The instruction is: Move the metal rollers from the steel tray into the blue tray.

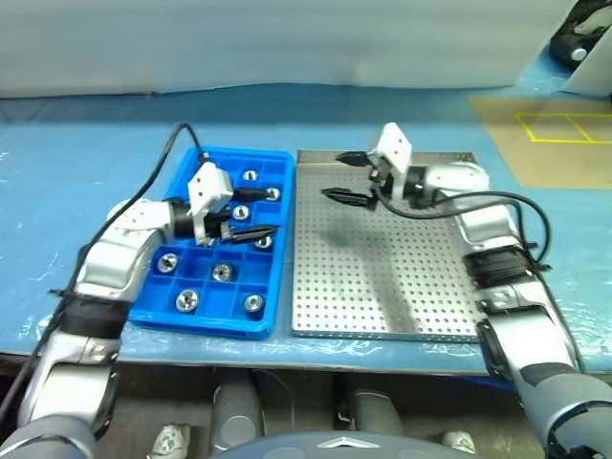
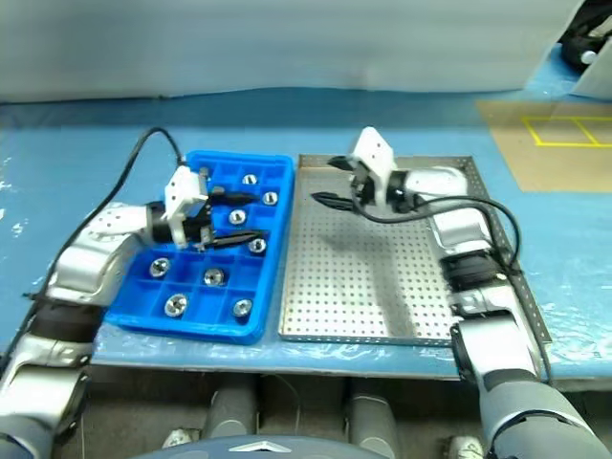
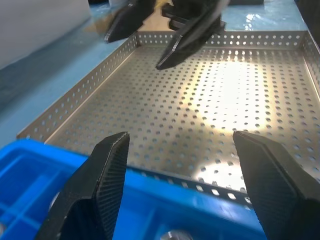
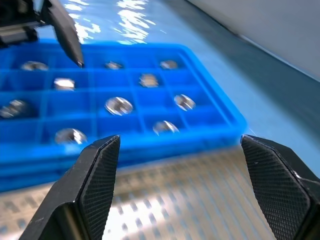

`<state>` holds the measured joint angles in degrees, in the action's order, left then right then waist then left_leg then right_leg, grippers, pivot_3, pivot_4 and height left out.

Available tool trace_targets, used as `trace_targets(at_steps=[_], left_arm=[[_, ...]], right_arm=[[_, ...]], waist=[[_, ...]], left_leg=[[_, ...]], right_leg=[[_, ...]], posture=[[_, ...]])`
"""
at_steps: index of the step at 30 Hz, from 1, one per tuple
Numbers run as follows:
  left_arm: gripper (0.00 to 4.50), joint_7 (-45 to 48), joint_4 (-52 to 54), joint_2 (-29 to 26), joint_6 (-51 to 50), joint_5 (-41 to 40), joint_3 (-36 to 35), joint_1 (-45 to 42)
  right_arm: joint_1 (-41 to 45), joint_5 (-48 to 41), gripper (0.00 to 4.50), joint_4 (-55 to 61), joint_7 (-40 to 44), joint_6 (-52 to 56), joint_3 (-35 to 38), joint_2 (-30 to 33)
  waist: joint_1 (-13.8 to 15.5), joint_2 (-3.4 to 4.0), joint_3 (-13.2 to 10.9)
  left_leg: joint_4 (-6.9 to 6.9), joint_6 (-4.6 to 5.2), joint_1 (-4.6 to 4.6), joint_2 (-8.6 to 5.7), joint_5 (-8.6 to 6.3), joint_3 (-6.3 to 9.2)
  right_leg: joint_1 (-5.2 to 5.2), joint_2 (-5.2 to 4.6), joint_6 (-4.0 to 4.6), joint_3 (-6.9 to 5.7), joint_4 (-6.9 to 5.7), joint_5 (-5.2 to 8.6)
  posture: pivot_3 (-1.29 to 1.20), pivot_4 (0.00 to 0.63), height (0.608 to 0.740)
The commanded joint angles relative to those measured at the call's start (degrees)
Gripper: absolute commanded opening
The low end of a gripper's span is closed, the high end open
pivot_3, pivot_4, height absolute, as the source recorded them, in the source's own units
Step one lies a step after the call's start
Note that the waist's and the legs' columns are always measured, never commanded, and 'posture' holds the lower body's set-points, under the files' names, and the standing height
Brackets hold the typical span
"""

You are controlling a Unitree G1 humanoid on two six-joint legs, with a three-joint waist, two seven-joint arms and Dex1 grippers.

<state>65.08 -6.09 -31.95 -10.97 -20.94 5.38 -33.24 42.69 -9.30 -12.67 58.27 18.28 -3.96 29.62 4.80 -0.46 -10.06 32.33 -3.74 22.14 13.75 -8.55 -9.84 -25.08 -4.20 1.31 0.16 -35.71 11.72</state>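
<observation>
I see the left end effector (image 1: 251,216) above the blue tray (image 1: 153,308), its two black fingers apart and holding nothing. The metal rollers (image 1: 223,273) lie in the small square compartments of this tray, under and around the left end effector; some are just below its fingertips, others nearer to the robot than it. In the right wrist view I count about ten of them, each in its own compartment.

The right end effector (image 1: 345,178) is over the far left corner of the steel tray (image 1: 382,287), with its fingers spread wide and empty. It points toward the blue tray, so the rollers are in front of it, past the rim of the steel tray. Under and behind it I see only the bare floor with holes. The two trays stand just beside each other on the blue surface (image 1: 57,191). The two end effectors face each other, clearly apart.
</observation>
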Motion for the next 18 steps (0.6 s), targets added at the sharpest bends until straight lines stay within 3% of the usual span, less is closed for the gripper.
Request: trace_targets(at_steps=[1, 8, 18], left_arm=[[3.51, 3.8, -7.3, 2.4, 5.8, 2.5, 2.4, -4.1], [3.51, 7.6, -16.8, 5.7, 10.6, 4.2, 2.9, -8.3], [3.51, 8.1, -21.6, 5.6, 13.5, 6.1, 2.1, -9.4]], right_arm=[[-5.7, -2.9, 3.98, 11.3, -3.9, 5.6, 6.2, 3.9], [-18.5, -5.9, 3.98, 25.2, -8.9, 14.2, 11.9, 7.8], [-21.6, -8.2, 3.98, 30.1, -12.3, 16.7, 11.3, 7.9]], waist=[[-0.9, 0.01, 0.0], [-3.7, 0.01, 0.0], [-4.3, 0.03, 0.0]], left_leg=[[0.0, 0.02, -0.01, 0.0, -0.01, -0.01], [-0.01, 0.09, -0.14, 0.02, -0.05, -0.1], [0.17, 0.35, -0.22, 0.01, -0.2, -0.17]], right_leg=[[0.01, 0.0, 0.0, 0.02, 0.01, 0.0], [0.04, 0.02, 0.0, 0.08, 0.02, 0.0], [0.15, 0.0, -0.05, 0.22, 0.05, -0.08]], posture=[[-0.24, 0.15, 0.74], [-0.35, 0.15, 0.74], [-0.36, 0.15, 0.74]])
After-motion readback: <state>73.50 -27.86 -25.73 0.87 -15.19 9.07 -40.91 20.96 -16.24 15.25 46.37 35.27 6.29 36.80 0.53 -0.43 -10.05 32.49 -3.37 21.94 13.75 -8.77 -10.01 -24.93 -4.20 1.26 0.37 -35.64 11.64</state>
